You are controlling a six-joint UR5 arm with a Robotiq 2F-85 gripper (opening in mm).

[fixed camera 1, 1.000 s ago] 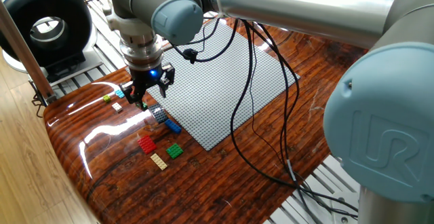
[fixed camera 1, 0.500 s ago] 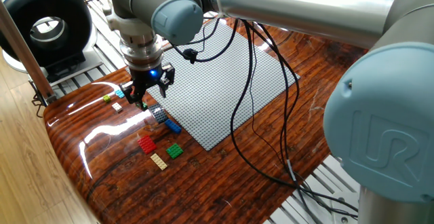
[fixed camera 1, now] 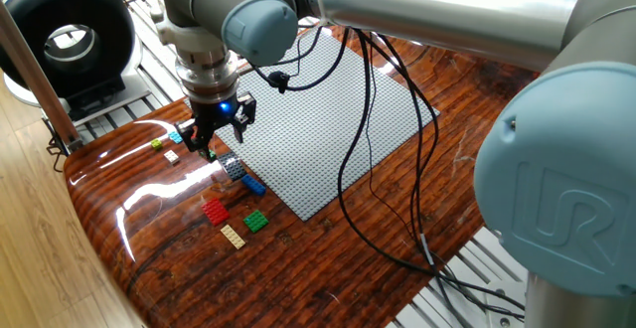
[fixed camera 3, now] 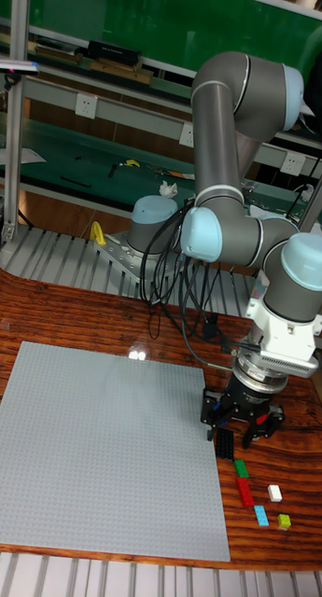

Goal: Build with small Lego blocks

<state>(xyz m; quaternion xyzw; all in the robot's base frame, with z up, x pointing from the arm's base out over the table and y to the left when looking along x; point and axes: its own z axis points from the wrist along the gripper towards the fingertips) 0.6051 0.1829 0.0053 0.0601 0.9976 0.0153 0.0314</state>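
My gripper point(fixed camera 1: 207, 146) hangs low over the table's left end, just off the side edge of the grey baseplate point(fixed camera 1: 328, 109). Its fingers point down and are fairly wide apart, with a small reddish speck at the tips; I cannot tell whether they hold anything. Small Lego blocks lie around it: light blue point(fixed camera 1: 177, 136), yellow-green point(fixed camera 1: 157, 144) and white point(fixed camera 1: 172, 156) to its left, black point(fixed camera 1: 232, 167) and blue point(fixed camera 1: 252, 183) just in front. Red point(fixed camera 1: 214, 210), green point(fixed camera 1: 256, 221) and tan point(fixed camera 1: 233, 236) lie nearer. In the tall view the gripper point(fixed camera 3: 243, 431) stands above a dark block point(fixed camera 3: 223, 440).
Black cables point(fixed camera 1: 368, 169) hang from the arm and trail across the baseplate and the wood. A black ring-shaped device point(fixed camera 1: 68, 40) stands beyond the table's left end. The table's rounded edge point(fixed camera 1: 109, 239) runs close to the blocks.
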